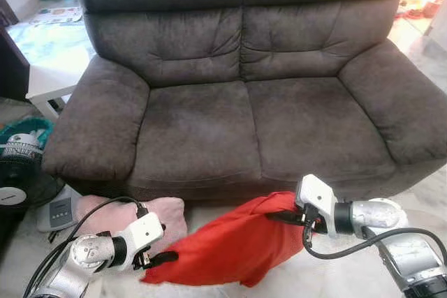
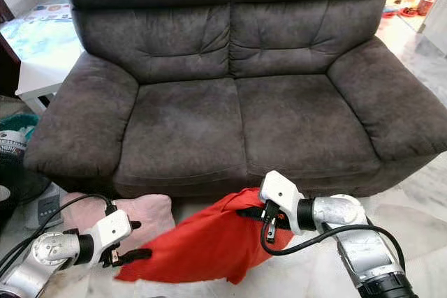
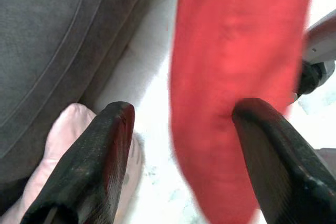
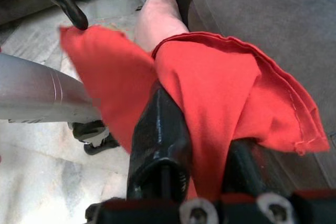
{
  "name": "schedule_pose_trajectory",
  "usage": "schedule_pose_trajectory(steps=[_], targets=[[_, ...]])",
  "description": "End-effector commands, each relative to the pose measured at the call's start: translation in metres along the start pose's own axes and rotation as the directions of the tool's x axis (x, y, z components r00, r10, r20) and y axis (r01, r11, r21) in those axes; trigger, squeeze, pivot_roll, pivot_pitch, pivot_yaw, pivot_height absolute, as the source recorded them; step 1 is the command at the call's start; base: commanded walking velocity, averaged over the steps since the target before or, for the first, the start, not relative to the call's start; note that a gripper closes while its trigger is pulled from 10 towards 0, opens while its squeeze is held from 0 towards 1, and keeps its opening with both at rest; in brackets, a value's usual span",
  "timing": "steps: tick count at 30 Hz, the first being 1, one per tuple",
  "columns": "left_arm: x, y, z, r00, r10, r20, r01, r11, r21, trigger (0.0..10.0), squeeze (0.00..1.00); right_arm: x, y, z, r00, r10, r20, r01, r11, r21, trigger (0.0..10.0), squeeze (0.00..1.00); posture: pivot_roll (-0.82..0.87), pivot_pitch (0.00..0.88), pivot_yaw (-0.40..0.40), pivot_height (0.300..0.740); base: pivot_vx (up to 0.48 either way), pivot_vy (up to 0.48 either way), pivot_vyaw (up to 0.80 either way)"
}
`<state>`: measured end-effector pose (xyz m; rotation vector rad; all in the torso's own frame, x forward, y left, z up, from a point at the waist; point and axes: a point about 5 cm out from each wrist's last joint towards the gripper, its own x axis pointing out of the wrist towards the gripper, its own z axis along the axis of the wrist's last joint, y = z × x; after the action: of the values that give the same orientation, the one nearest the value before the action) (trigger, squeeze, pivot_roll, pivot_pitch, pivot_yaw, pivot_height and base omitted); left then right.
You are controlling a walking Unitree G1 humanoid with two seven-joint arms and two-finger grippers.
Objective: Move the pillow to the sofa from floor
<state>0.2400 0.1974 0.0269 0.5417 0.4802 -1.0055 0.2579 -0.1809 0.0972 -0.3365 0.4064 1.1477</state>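
Note:
A red cloth [image 1: 230, 246] hangs slanted just above the pale floor, in front of the dark brown two-seat sofa [image 1: 209, 123]. My right gripper [image 1: 290, 215] is shut on its upper right corner, and the red cloth bunches over one black finger [image 4: 160, 135]. My left gripper [image 1: 157, 256] is open at the cloth's lower left corner, its fingers spread wide with the red fabric [image 3: 231, 77] just beyond them. A pink pillow [image 1: 105, 211] lies on the floor by the sofa's left front, beside my left arm.
A floor fan [image 1: 17, 165] and a flat white device [image 1: 59, 211] sit on the floor to the left. A white low table [image 1: 49, 61] stands beside the sofa's left arm. A black cable loops over my left arm.

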Motion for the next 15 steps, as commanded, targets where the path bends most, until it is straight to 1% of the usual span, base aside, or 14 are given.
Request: schedule_pose_trajectory(steps=[1,4,7,11,13,14,15], targets=[[0.002,-0.007,-0.008,0.999,-0.034,-0.029,0.034,0.999,-0.018,10.0,0.00,0.000,0.000,0.023,0.996,0.011,0.087,-0.005,0.997,-0.072,10.0,0.00,0.13,0.075,-0.004,0.740,0.000,0.000,0.00],[0.007,-0.017,-0.012,0.996,-0.078,-0.039,0.077,0.996,-0.032,10.0,0.00,0.001,0.000,0.024,0.996,0.012,0.092,-0.005,0.997,-0.071,10.0,0.00,0.12,0.075,-0.004,0.740,0.000,0.000,0.00],[0.012,-0.021,-0.010,0.996,-0.085,-0.013,0.085,0.996,-0.028,10.0,0.00,0.003,0.001,0.026,0.995,0.014,0.097,-0.007,0.998,-0.069,10.0,0.00,0.12,0.076,-0.008,0.740,0.000,0.000,0.00],[0.009,-0.012,0.001,0.998,-0.054,0.041,0.055,0.998,-0.022,10.0,0.00,0.004,0.000,0.025,0.995,0.012,0.098,-0.006,0.998,-0.065,10.0,0.00,0.13,0.076,-0.009,0.740,0.000,0.000,0.00],[0.008,-0.009,0.009,0.994,-0.042,0.101,0.048,0.997,-0.055,10.0,0.00,0.005,0.000,0.024,0.995,0.012,0.097,-0.006,0.998,-0.064,10.0,0.00,0.13,0.075,-0.008,0.740,0.000,0.000,0.00],[0.006,-0.007,0.015,0.988,-0.041,0.148,0.053,0.995,-0.083,10.0,0.00,0.006,0.000,0.024,0.995,0.012,0.097,-0.006,0.998,-0.062,10.0,0.00,0.13,0.075,-0.008,0.740,0.000,0.000,0.00],[0.006,-0.007,0.015,0.988,-0.041,0.148,0.053,0.995,-0.083,10.0,0.00,0.006,0.000,0.024,0.995,0.012,0.097,-0.006,0.998,-0.062,10.0,0.00,0.13,0.075,-0.008,0.740,0.000,0.000,0.00]])
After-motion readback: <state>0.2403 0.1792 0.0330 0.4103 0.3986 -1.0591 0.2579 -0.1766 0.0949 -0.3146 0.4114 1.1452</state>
